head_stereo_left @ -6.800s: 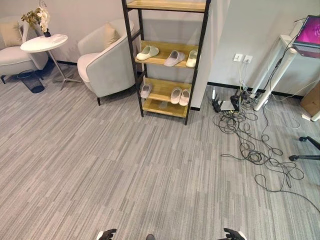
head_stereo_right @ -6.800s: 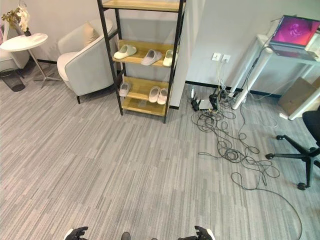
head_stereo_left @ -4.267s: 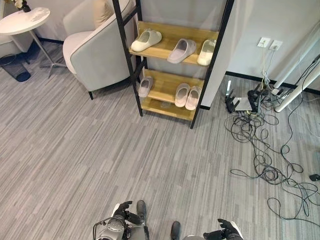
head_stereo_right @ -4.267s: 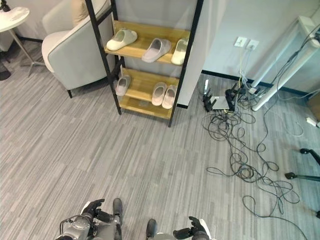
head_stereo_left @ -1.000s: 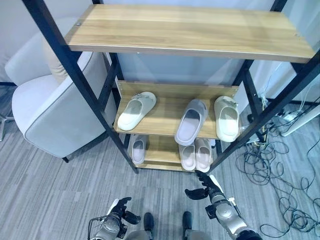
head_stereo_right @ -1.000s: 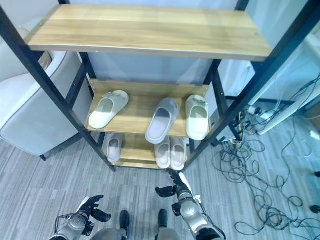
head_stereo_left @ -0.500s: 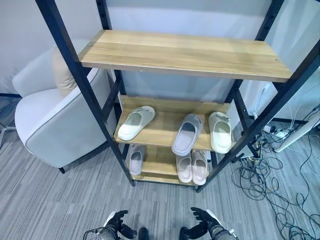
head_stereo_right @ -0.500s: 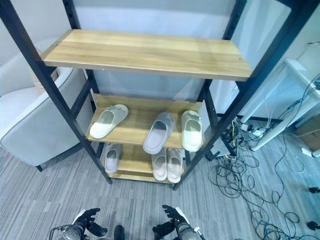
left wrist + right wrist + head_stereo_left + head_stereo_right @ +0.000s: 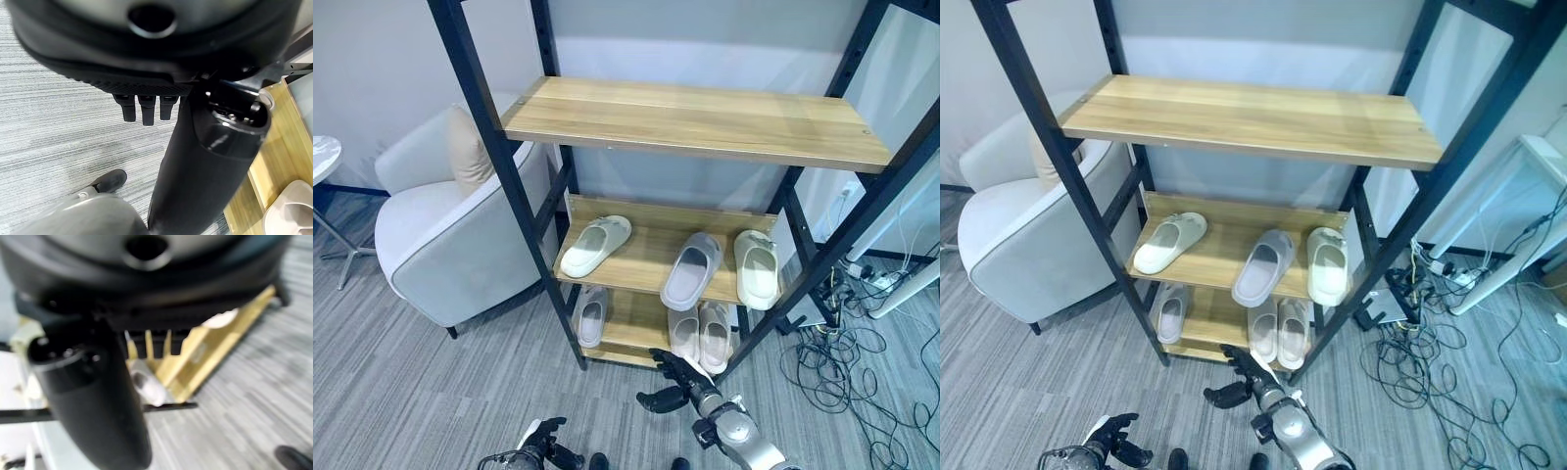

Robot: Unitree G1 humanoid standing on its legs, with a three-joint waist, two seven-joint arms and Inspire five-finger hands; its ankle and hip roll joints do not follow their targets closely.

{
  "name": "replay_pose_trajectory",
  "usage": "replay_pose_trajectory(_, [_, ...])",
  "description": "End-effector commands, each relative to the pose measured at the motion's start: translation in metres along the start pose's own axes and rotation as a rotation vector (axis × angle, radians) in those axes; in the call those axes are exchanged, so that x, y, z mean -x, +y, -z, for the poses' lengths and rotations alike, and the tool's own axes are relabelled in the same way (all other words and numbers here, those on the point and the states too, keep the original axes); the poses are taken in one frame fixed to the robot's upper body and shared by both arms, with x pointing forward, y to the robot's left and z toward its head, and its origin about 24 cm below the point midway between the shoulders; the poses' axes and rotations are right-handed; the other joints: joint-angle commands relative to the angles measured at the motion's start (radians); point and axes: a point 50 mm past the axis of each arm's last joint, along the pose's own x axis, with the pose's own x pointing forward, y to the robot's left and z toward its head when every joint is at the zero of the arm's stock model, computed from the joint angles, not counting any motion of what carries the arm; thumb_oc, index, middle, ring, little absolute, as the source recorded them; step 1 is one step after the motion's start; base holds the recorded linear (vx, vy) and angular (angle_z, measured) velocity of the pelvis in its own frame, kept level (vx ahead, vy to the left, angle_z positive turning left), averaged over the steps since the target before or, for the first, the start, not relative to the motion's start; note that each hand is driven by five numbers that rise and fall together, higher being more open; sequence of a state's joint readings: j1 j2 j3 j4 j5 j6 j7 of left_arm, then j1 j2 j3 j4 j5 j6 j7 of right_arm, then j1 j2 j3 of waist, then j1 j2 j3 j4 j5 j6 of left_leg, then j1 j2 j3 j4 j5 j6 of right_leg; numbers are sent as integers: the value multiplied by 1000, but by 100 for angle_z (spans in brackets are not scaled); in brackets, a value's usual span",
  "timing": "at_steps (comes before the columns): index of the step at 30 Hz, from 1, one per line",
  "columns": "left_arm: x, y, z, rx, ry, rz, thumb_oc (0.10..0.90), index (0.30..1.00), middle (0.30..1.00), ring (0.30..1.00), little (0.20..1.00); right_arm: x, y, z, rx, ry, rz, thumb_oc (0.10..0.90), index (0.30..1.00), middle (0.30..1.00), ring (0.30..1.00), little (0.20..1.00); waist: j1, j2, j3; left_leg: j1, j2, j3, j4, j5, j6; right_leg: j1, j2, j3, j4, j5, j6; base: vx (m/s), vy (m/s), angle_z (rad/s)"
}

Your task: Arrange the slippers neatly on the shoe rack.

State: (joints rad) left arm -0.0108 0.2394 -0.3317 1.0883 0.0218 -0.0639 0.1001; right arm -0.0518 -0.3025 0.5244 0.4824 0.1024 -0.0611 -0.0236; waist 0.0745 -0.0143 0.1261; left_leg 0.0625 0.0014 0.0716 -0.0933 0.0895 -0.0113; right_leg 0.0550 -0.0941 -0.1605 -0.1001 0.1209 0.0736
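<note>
While raised before the black-framed wooden shoe rack (image 9: 705, 113), right robot hand (image 9: 674, 384) spread, holding nothing.
Right hand near the pale slippers (image 9: 700, 333) on the bottom shelf; left robot hand (image 9: 540, 446) low, relaxed, empty.

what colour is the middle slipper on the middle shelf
Pale lilac-grey; the middle slipper shows best in the left eye view.

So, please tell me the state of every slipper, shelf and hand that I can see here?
Top shelf: bare.
White slipper: middle shelf, angled.
Grey slipper: middle shelf, heel overhanging the edge.
Cream slipper: middle shelf, straight.
Slipper pair: bottom shelf, side by side.
Single slipper: bottom shelf.
Right hand: open, empty.
Left hand: low, empty.
</note>
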Motion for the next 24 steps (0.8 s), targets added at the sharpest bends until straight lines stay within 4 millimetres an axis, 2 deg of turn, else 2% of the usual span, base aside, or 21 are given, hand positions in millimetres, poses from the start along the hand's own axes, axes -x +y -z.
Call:
replay_pose_trajectory(1, [-6,-11,-27,-26,-79,17,800,900,900,900,900,-10,-16,-86,7,-383,14,800,900,900,900,900,16,11,1,-19,-16,-64,6,-87,-17,70,15,-19,20,-155,35,0,0,0])
replay_pose_trajectory(9, [-4,-17,-21,-18,-56,19,800,900,900,900,900,1,-20,-139,-87,-615,9,800,900,900,900,900,17,16,-6,-12,-15,-64,6,-91,-17,74,15,-19,21,-156,34,0,0,0])
replay_pose_trajectory(13, [-4,-19,-17,0,-40,16,800,900,900,900,900,13,-28,-167,-90,-751,51,800,900,900,900,900,16,18,-9,-8,-14,-62,6,-94,-16,78,15,-18,19,-157,33,0,0,0])
replay_pose_trajectory(14, [-4,-19,-17,-1,-40,16,800,900,900,900,900,13,-28,-167,-90,-751,51,800,900,900,900,900,17,18,-9,-8,-14,-62,6,-94,-16,78,15,-18,19,-157,33,31,4,0])
replay_pose_trajectory(16, [-3,-21,-15,8,-30,14,800,900,900,900,900,23,-40,-183,6,-837,144,800,900,900,900,900,16,17,-12,-5,-13,-62,6,-97,-15,80,15,-17,18,-157,34,37,5,0])
replay_pose_trajectory(18, [-2,-22,-14,8,-27,12,800,900,900,900,900,26,-43,-187,46,-857,178,800,900,900,900,900,16,17,-14,-4,-12,-63,6,-97,-15,81,15,-16,17,-158,34,17,2,0])
replay_pose_trajectory(19, [-2,-23,-13,9,-24,9,800,900,900,900,900,31,-52,-195,139,-890,267,800,900,900,900,900,16,17,-15,-5,-12,-64,6,-98,-13,79,15,-17,16,-158,35,0,0,0])
replay_pose_trajectory(21, [-2,-24,-12,6,-24,8,800,900,900,900,900,32,-55,-197,169,-897,302,800,900,900,900,900,16,17,-15,-5,-12,-63,6,-99,-13,79,15,-17,16,-157,35,16,2,0])
replay_pose_trajectory(23, [-1,-25,-11,-1,-25,10,800,900,900,900,900,36,-70,-205,297,-910,428,800,900,900,900,900,18,15,-15,-6,-12,-63,6,-100,-12,77,16,-17,14,-156,36,37,4,0])
replay_pose_trajectory(24, [-1,-25,-11,-1,-25,10,800,900,900,900,900,36,-70,-205,298,-910,428,800,900,900,900,900,18,15,-15,-6,-12,-63,6,-101,-12,77,16,-16,14,-156,36,30,2,-1])
